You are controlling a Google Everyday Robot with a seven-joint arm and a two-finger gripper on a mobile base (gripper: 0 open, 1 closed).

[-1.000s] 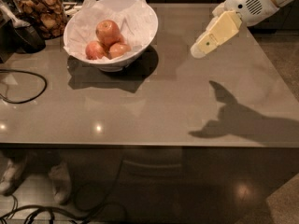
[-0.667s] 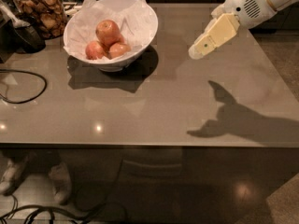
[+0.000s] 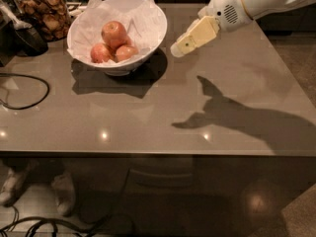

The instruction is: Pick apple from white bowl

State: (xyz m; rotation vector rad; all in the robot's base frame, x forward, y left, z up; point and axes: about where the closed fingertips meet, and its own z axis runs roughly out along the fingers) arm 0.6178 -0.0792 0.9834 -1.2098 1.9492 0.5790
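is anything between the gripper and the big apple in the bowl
Only the bowl itself. The gripper hovers beside the white bowl, whose rim and crinkled paper lining rise between it and the apple. From above, nothing covers the apple; two smaller apples lie next to it.

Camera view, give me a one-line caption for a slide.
Gripper hovers beside the white bowl, the largest apple untouched atop two smaller apples.

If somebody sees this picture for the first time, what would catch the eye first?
First the white bowl at the back left of the table, lined with paper, with the big apple and two smaller ones inside. Then the pale gripper, hanging in the air just right of the bowl and apart from it, and the arm's dark shadow on the table below.
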